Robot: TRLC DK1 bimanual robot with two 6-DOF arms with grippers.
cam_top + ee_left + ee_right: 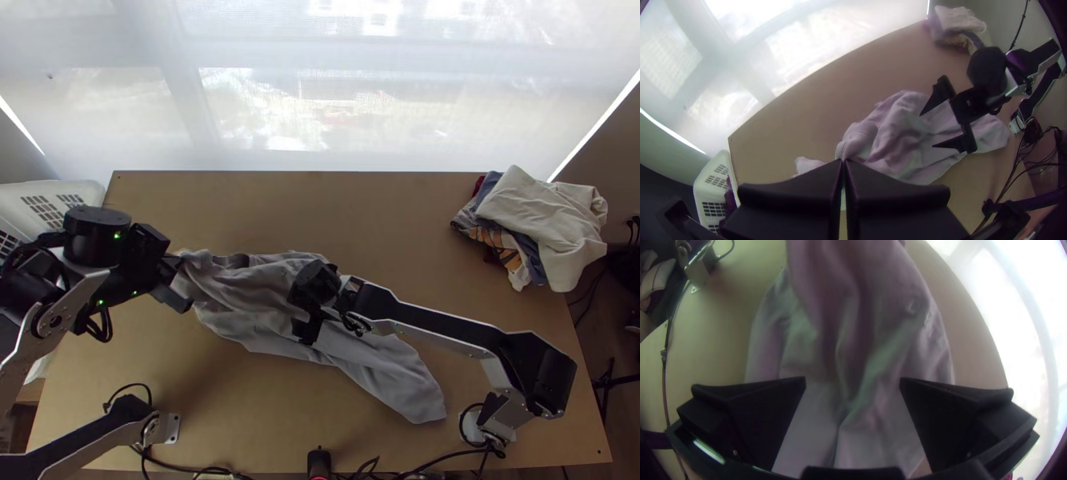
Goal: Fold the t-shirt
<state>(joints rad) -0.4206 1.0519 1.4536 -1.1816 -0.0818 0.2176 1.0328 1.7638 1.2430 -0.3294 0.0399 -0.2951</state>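
The grey t-shirt (264, 300) lies bunched and wrinkled across the middle of the table, one part stretching toward the near right. At its left end is my left gripper (179, 296). In the left wrist view the fingers of the left gripper (844, 162) are closed together on a gathered edge of the t-shirt (898, 138). Over the shirt's middle hangs my right gripper (307, 326). The right wrist view has the right gripper (852, 381) with its fingers wide apart, and folds of the t-shirt (853, 351) running beneath and between them.
A pile of clothes (544, 216) sits at the table's far right corner. Beside the left edge stands a white basket (48, 200). Bare wood of the table (360, 216) stretches beyond the shirt, and cables run along the near edge.
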